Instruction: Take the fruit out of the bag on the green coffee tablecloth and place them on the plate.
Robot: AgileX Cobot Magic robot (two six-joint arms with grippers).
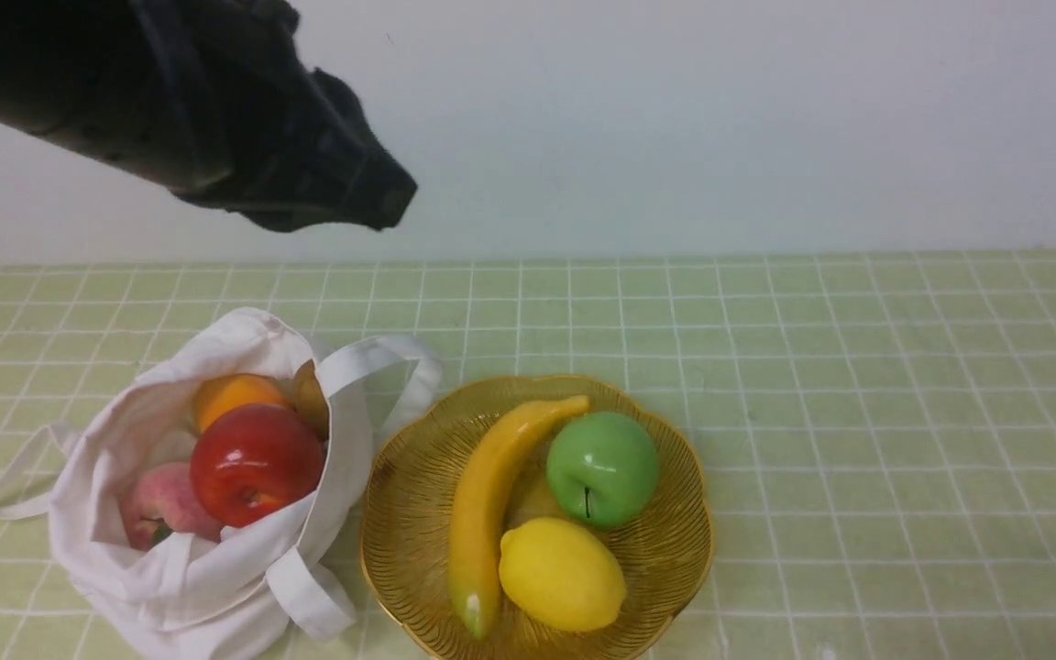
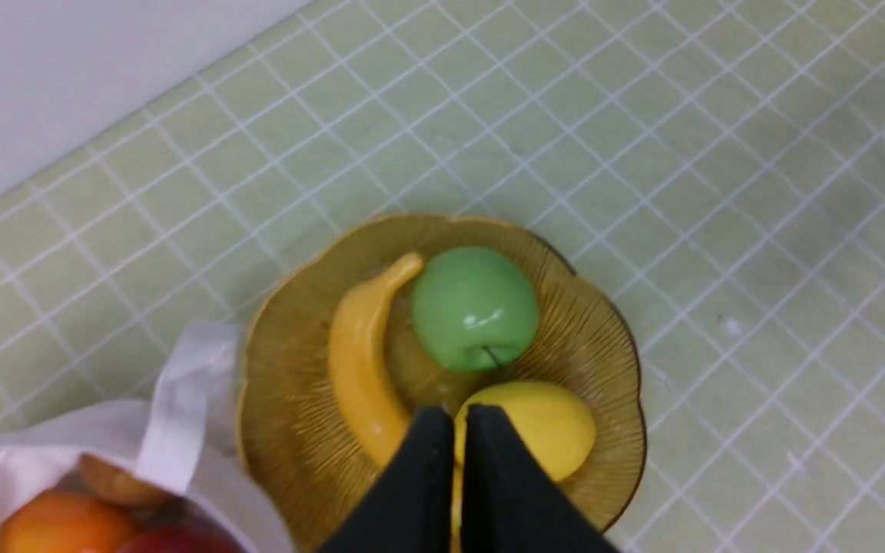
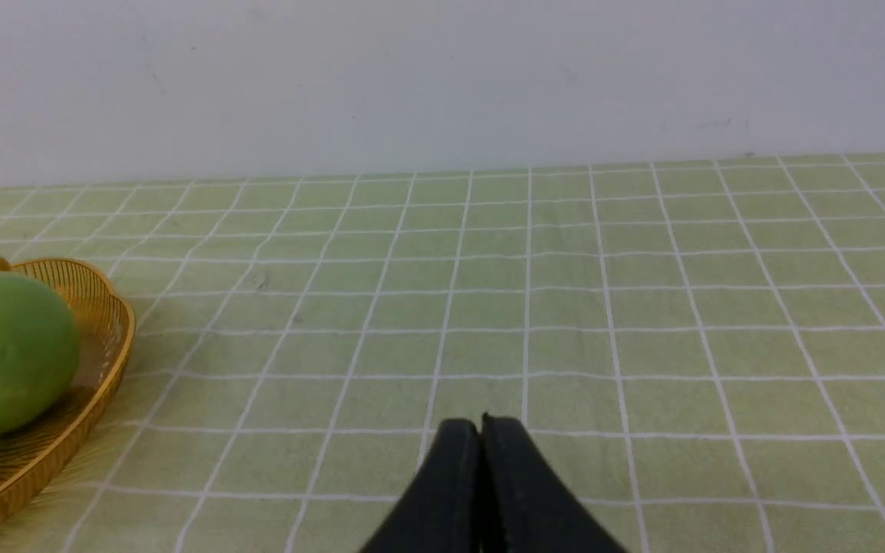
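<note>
The off-white bag (image 1: 170, 587) lies open at the left on the green tablecloth (image 1: 858, 412). It holds a red apple (image 1: 256, 463), an orange (image 1: 235, 394), a pink peach (image 1: 161, 504) and a brownish fruit (image 1: 311, 396). The amber plate (image 1: 675, 541) beside it holds a banana (image 1: 487, 504), a green apple (image 1: 601, 467) and a lemon (image 1: 562, 573). My left gripper (image 2: 459, 418) is shut and empty, high above the plate's near side; in the front view it (image 1: 381, 197) hangs at the upper left. My right gripper (image 3: 481, 426) is shut and empty, low over bare cloth to the right of the plate (image 3: 104, 330).
A pale wall runs along the far edge of the table. One bag strap (image 1: 400, 367) arches against the plate's left rim. Another strap (image 1: 19, 477) lies flat on the cloth at the far left.
</note>
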